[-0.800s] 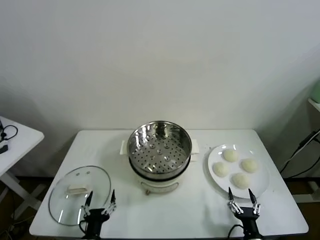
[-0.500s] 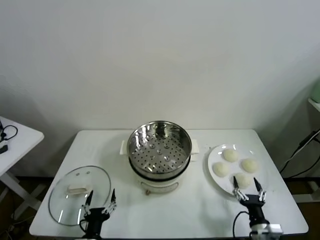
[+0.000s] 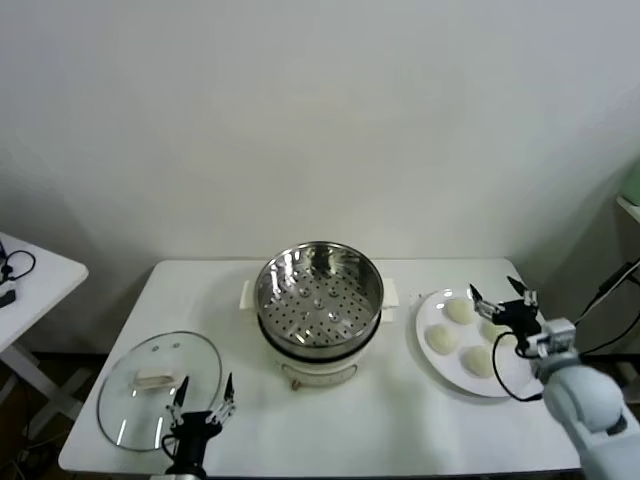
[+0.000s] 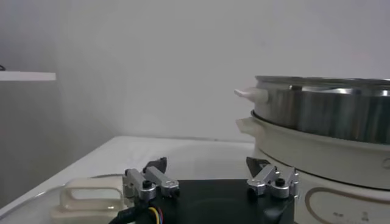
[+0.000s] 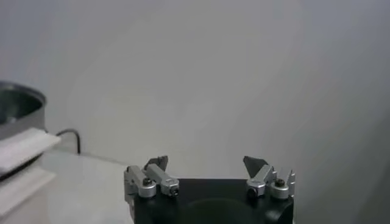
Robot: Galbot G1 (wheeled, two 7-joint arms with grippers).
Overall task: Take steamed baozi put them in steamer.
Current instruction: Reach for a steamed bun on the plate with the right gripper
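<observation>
White wall filled the background behind a white table [image 3: 400, 430] with rounded corners. At the table's centre, toward the far edge, stood the steamer [image 3: 320, 300], a round shiny steel pot with a perforated tray inside, set on a white base with side handles; nothing lay in it. On the right side of the table sat a flat white plate [image 3: 428, 312], just beside the steamer. At the near left lay a round glass lid [image 3: 160, 385] with a pale handle, flat on the table.

Four steamed baozi [image 3: 459, 311], small cream-white buns, rested on the plate, clustered close together; the right one was partly hidden behind the claw.

The right arm reached in from the near right, its right gripper [image 3: 498, 302] raised over the right part of the plate, above the buns. Its two fingers stood spread wide apart and held nothing, as the right wrist view also showed.

The left gripper [image 3: 203, 400] waited low at the near left edge of the table, over the right edge of the lid, fingers likewise parted and empty.

Part of another white table [image 3: 25, 275] showed at the far left.
</observation>
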